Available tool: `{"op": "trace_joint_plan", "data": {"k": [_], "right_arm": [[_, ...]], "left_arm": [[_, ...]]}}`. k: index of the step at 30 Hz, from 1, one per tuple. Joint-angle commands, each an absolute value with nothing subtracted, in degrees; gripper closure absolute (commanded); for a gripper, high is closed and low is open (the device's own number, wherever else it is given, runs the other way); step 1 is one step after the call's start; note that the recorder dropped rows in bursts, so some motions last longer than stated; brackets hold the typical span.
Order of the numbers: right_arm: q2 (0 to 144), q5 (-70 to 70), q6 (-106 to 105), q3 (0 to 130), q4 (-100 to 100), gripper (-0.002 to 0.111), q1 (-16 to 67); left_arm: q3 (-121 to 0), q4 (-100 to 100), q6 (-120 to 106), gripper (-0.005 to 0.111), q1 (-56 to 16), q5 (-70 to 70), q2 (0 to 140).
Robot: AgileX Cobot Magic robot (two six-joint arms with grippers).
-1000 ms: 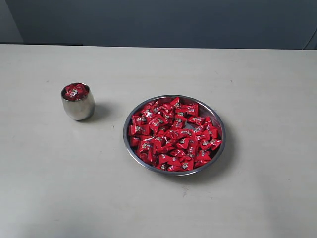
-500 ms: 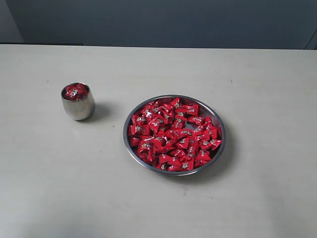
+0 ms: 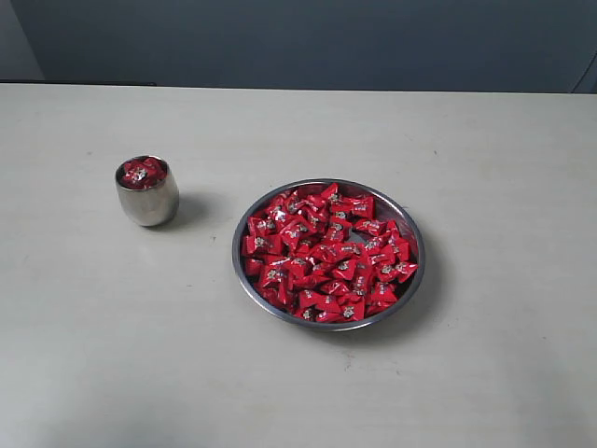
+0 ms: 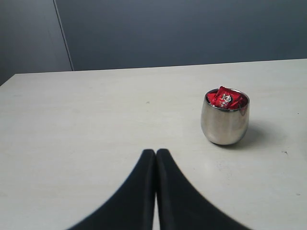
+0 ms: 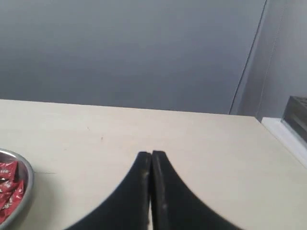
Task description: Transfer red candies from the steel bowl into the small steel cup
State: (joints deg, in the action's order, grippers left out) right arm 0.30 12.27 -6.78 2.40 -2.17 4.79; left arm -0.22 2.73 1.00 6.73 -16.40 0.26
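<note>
Black left tool (image 4: 155, 152), right tool (image 5: 151, 154), wrist-only

A pale table (image 3: 93, 355) (lightly scuffed) stands before a grey-blue wall (image 3: 298, 42).

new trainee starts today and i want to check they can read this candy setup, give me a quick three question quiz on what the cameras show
1. True or false: the small steel cup stands empty on the table.
2. Where do most of the red candies lie? A) in the steel bowl B) loose on the table C) between the jaws of an end effector
3. How do the jaws of the left end effector and the right end effector stand, and what do they hold?

Key
1. False: red candies show at its rim.
2. A
3. Both are shut and hold nothing.
</note>
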Motion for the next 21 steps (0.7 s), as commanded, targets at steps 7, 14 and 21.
{"op": "trace_joint_plan", "data": {"k": [7, 14, 21], "right_arm": [[0.0, 17.1, -5.3, 0.0, -0.5, 0.109, 4.5], [0.0, 17.6, -5.3, 0.0, 0.0, 0.109, 4.5], [0.0, 21.3, -5.5, 0.0, 0.0, 0.109, 4.5]], "left_arm": [[0.0, 2.4, 1.1, 0.106, 6.8, -16.3, 0.0], [0.0, 2.4, 1.1, 0.106, 6.8, -16.3, 0.0], [0.0, 2.4, 1.1, 0.106, 6.8, -16.3, 0.0]]}}
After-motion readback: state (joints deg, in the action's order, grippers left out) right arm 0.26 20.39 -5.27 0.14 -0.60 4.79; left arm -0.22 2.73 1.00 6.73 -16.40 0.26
